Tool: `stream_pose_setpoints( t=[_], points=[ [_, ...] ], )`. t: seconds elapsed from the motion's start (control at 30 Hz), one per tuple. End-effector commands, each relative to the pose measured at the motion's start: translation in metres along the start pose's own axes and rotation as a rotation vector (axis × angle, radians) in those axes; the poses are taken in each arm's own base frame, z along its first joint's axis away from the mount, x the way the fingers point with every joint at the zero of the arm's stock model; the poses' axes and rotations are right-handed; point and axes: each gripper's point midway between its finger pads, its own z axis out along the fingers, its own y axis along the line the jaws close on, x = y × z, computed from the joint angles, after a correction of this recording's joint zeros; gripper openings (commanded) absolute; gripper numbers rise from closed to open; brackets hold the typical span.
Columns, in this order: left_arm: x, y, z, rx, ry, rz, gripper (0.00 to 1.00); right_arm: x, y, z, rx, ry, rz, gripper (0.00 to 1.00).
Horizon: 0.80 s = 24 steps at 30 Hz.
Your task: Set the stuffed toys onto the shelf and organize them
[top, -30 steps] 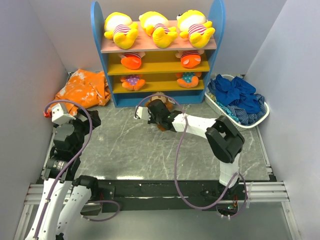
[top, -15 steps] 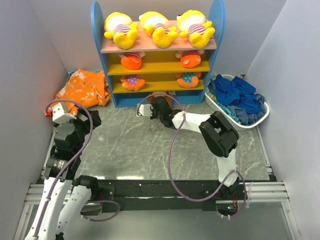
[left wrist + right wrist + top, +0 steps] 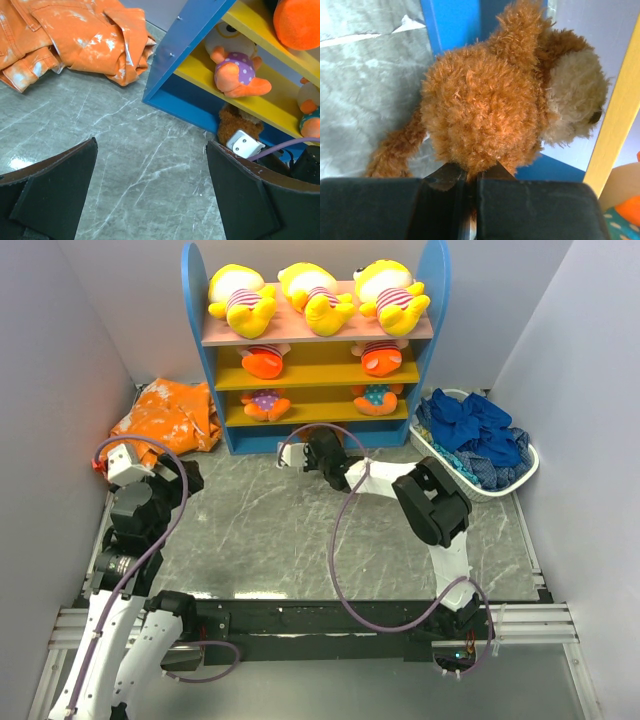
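Step in hand, by judgement: seat brown monkey (image 3: 490,105) in bottom bay of shelf (image 3: 200,350). Right claw (image 3: 469,182) pinching monkey's rump, fingers almost pressed together in fur. Push toward 12 o'clock, low over tabletop (image 3: 260,530), clear of yellow board at 3 o'clock in wrist view. Release only once tail is inside. Monkey: shaggy rust-brown fur, tan muzzle, dark eye; sits at shelf foot, tabletop's 12 o'clock. Left claw (image 3: 150,175) spread, empty, at 9 o'clock.

The grey marbled table (image 3: 260,530) carries the shelf (image 3: 197,340), an orange cloth (image 3: 165,420) and a basket (image 3: 452,393).
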Motion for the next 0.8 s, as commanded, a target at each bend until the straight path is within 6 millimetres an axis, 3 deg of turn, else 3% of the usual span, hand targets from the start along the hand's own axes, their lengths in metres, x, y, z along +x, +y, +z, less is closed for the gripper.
stream_pose_setpoints(
  t=[0.0, 0.53, 0.77],
  points=[
    [-0.005, -0.005, 0.002, 0.017, -0.015, 0.013, 0.97, -0.016, -0.048, 0.003, 0.145, -0.053, 0.033, 0.08],
    [-0.005, -0.005, 0.003, 0.016, -0.011, 0.014, 0.97, -0.011, -0.058, 0.009, 0.195, -0.055, 0.075, 0.31],
    [-0.005, -0.005, 0.003, 0.015, -0.01, 0.015, 0.97, -0.006, -0.057, 0.012, 0.209, -0.044, 0.098, 0.29]
  ],
)
